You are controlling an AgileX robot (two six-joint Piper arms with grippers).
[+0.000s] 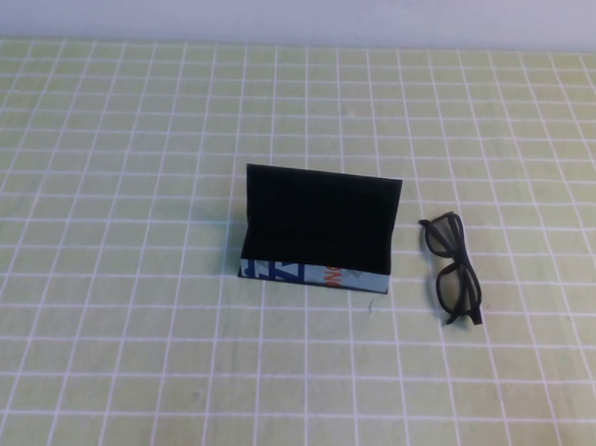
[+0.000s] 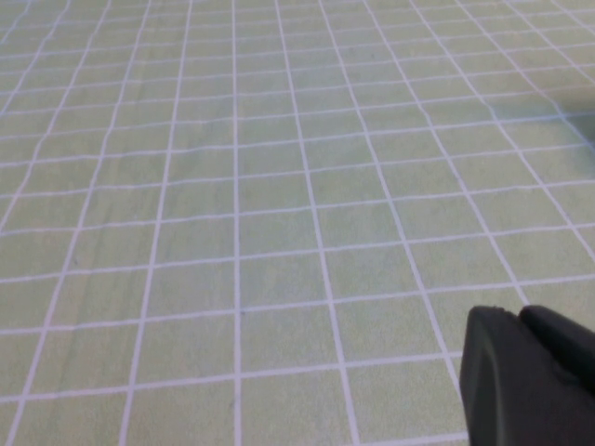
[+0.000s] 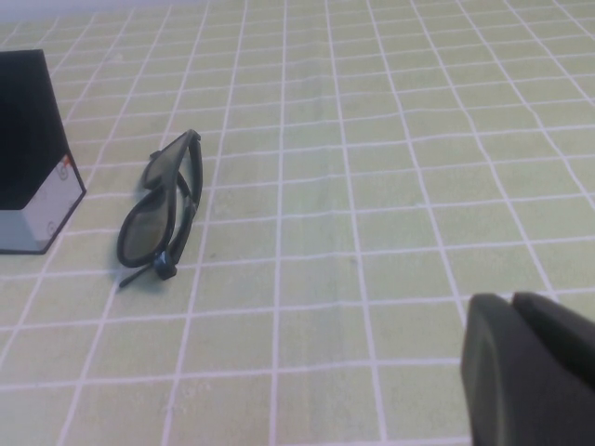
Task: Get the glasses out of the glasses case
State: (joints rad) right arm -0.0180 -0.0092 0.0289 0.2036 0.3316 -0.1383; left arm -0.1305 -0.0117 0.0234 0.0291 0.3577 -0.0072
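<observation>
The glasses case (image 1: pixel 317 231) stands mid-table with its black lid flipped up and its printed front panel facing me; its end also shows in the right wrist view (image 3: pixel 33 153). The dark glasses (image 1: pixel 453 269) lie folded on the cloth just right of the case, apart from it, seen too in the right wrist view (image 3: pixel 161 209). Neither arm appears in the high view. My right gripper (image 3: pixel 513 302) hovers shut over bare cloth, well away from the glasses, holding nothing. My left gripper (image 2: pixel 516 316) is shut and empty over plain cloth.
A light green tablecloth (image 1: pixel 127 354) with a white grid covers the whole table. A pale wall (image 1: pixel 305 13) runs along the far edge.
</observation>
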